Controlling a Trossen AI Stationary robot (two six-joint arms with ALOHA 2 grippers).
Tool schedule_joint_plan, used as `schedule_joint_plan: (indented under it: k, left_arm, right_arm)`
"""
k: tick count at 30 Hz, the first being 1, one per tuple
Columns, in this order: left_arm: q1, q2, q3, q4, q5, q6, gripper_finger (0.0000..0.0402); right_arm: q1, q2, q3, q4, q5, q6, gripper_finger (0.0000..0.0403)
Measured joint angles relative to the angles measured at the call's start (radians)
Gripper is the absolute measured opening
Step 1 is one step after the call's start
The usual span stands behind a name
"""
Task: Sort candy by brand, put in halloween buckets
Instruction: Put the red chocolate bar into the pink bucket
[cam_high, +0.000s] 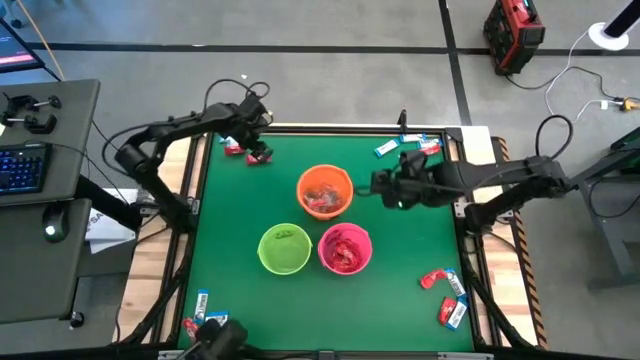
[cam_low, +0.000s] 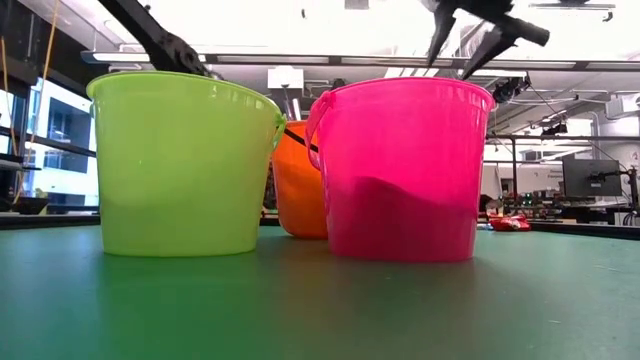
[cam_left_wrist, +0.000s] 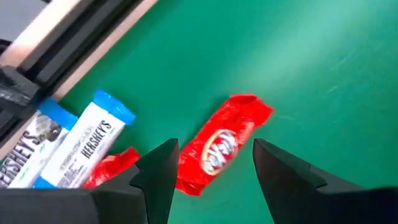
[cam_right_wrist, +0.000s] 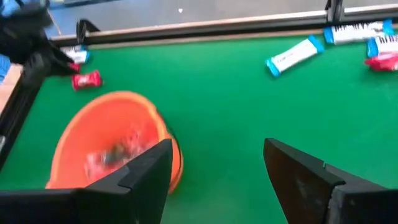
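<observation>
Three buckets stand mid-table: orange (cam_high: 325, 190), lime green (cam_high: 284, 248) and hot pink (cam_high: 345, 248); the orange and pink ones hold candy. My left gripper (cam_left_wrist: 214, 165) is open at the far left corner, pointing down. Its fingers stand on either side of a red-wrapped candy (cam_left_wrist: 221, 143) lying flat on the green mat, and I see no touch. Beside it lie blue-and-white candies (cam_left_wrist: 87, 146) and another red one (cam_left_wrist: 112, 167). My right gripper (cam_right_wrist: 214, 168) hangs open in the air just right of the orange bucket (cam_right_wrist: 112, 140), holding nothing.
More candies lie along the far right edge (cam_high: 410, 147), at the near right (cam_high: 445, 292) and near left (cam_high: 198, 308). A raised black frame (cam_high: 195, 170) rims the mat. In the low view the buckets (cam_low: 400, 170) hide most of the table behind them.
</observation>
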Motion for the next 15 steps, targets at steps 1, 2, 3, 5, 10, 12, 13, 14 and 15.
schedule_joint_plan:
  k: [1, 2, 3, 5, 10, 12, 13, 14, 15]
  left_arm:
    - [0.005, 0.015, 0.000, 0.003, 0.005, 0.020, 0.0197]
    - [0.008, 0.027, 0.000, 0.004, 0.012, 0.040, 0.0197]
    - [0.009, 0.039, 0.000, 0.004, 0.023, 0.056, 0.0197]
    - [0.009, 0.066, 0.000, 0.006, 0.067, 0.089, 0.0197]
    - [0.009, 0.129, 0.001, 0.076, 0.123, 0.124, 0.0197]
    - [0.009, 0.159, 0.001, 0.109, 0.111, 0.121, 0.0197]
    - [0.009, 0.172, 0.001, 0.115, 0.110, 0.117, 0.0197]
    - [0.009, 0.178, 0.004, 0.115, 0.110, 0.115, 0.0197]
    - [0.009, 0.185, 0.005, 0.115, 0.110, 0.114, 0.0197]
  right_arm:
    - [-0.022, 0.000, 0.000, 0.017, -0.004, -0.019, 0.0245]
    - [-0.043, 0.000, 0.000, 0.035, -0.010, -0.038, 0.0245]
    - [-0.062, 0.000, 0.000, 0.051, -0.014, -0.053, 0.0245]
    - [-0.098, 0.000, 0.000, 0.085, -0.037, -0.092, 0.0245]
    - [-0.165, 0.000, 0.000, 0.109, -0.070, -0.168, 0.0245]
    - [-0.180, 0.000, 0.000, 0.112, -0.081, -0.173, 0.0245]
    - [-0.186, 0.000, 0.000, 0.113, -0.089, -0.173, 0.0245]
    - [-0.191, 0.000, 0.000, 0.115, -0.097, -0.173, 0.0245]
    - [-0.195, 0.000, 0.000, 0.117, -0.105, -0.173, 0.0245]
